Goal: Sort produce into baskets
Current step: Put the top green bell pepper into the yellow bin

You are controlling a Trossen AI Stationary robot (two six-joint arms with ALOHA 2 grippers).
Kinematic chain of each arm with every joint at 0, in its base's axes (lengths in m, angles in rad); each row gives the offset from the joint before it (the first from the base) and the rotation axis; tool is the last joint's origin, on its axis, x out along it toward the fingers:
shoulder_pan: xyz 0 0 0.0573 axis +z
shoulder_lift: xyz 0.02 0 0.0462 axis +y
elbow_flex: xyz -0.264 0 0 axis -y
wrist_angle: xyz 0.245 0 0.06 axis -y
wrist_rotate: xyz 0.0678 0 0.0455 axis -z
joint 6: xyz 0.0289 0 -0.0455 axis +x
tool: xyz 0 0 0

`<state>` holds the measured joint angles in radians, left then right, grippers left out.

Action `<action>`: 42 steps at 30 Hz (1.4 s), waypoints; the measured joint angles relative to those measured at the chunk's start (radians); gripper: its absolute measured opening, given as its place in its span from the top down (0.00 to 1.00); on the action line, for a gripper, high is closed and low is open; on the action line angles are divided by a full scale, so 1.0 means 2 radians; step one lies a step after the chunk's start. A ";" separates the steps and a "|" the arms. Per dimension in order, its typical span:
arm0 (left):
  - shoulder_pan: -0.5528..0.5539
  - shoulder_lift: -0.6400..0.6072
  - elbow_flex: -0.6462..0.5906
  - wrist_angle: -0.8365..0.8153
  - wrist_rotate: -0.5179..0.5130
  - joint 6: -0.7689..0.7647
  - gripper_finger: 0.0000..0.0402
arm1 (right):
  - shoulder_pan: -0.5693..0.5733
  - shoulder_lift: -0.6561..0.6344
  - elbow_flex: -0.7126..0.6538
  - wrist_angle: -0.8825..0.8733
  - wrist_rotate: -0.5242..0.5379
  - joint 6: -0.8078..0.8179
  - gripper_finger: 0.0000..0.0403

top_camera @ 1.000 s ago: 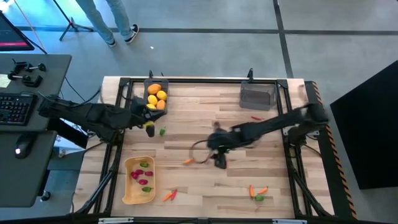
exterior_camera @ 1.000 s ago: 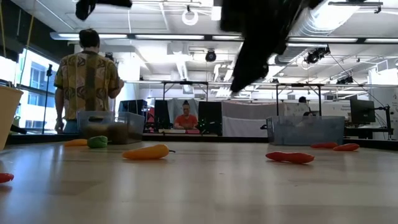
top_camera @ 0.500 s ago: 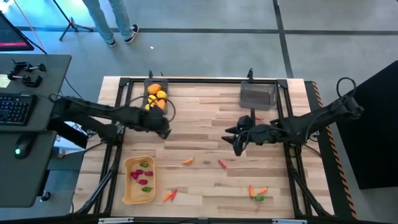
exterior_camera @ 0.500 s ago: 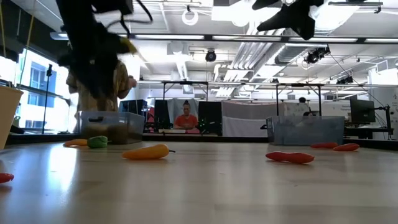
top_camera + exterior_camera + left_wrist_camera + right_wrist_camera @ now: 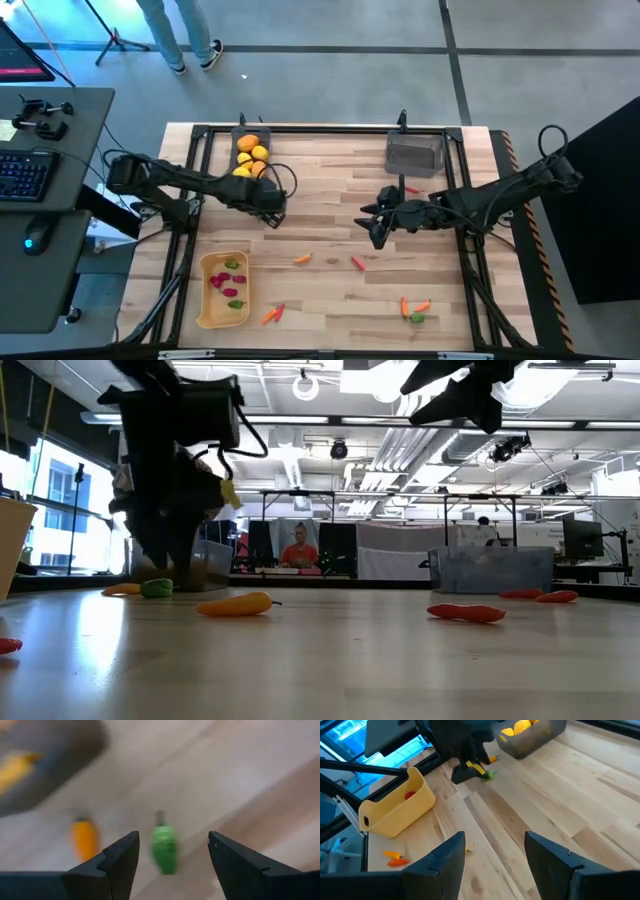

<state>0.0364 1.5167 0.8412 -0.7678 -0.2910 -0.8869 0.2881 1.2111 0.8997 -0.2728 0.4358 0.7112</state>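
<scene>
My left gripper [image 5: 270, 208] stands open just above the table, pointing steeply down. Its fingers stand on either side of a small green piece [image 5: 165, 851] without touching it, and the piece lies on the wood. A small orange piece [image 5: 85, 838] lies beside it. Close by, at the far left, is a dark bin [image 5: 250, 155] holding yellow and orange fruits. My right gripper [image 5: 378, 228] hangs open with nothing between its fingers, raised over the table's middle right. A red chilli [image 5: 358, 263] lies on the wood just near of it.
A second dark bin [image 5: 414, 155] stands at the far right. A tan tray [image 5: 224, 290] with magenta pieces stands at the near left. Loose pieces lie at mid-table [image 5: 302, 259], near the front edge [image 5: 272, 314] and at the near right [image 5: 414, 308]. A black frame rims the table.
My left gripper has come down from high beside the fruit bin, tipped to point steeply down, and moved a little toward the table's near edge, over the green piece. My right gripper has risen from low over the red chilli and drawn back toward the table's right, then held still.
</scene>
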 joint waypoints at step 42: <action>-0.004 -0.099 -0.071 0.062 0.031 0.052 0.97 | 0.007 0.004 0.000 0.002 0.018 0.026 0.52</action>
<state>0.0274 1.3190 0.6990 -0.6442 -0.2295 -0.7822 0.3019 1.2186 0.8997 -0.2684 0.4714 0.7628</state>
